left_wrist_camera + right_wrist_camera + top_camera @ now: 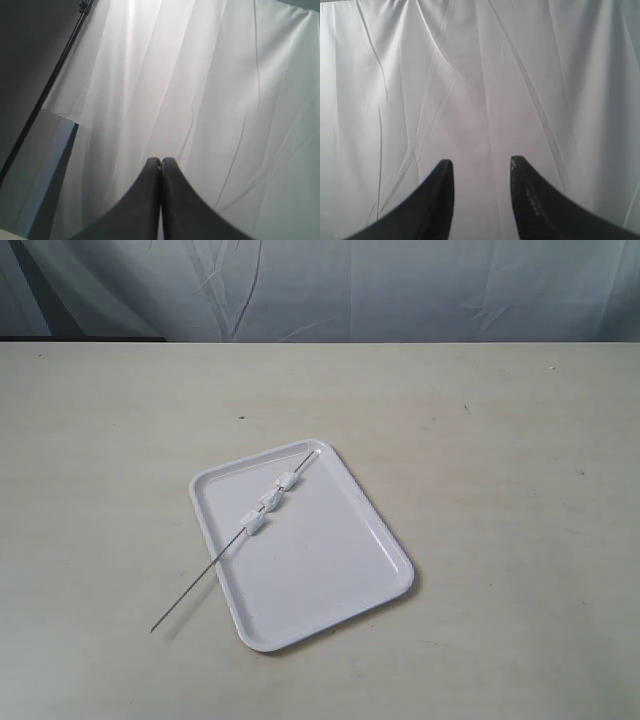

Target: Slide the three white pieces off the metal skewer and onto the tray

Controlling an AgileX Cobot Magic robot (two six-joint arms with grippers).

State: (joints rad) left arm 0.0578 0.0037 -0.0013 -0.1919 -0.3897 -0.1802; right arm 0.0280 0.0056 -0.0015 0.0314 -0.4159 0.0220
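Three blocky white pieces [271, 501] on thin skewer [200, 580]; left pincer [161, 162] clenched, right pincer [481, 167] released

Beige flat tabletop [500, 440]: bare surface on every side of the glossy white rectangular tray [340, 570], widest at 3 and 9 o'clock.

Obstacle at 12 o'clock: wrinkled white cloth backdrop [400, 290] hanging along the far table edge.

Thin grey metal skewer [195, 590] lies diagonally across the tray, from the 12 o'clock corner out over the rim toward 8 o'clock. The overhanging end has open tabletop on either side.

Three small white blocky pieces [270, 502] sit close together on the rod, at 11 o'clock of tray centre.

Tray floor from 2 through 6 o'clock is bare. Space above the tray is open.
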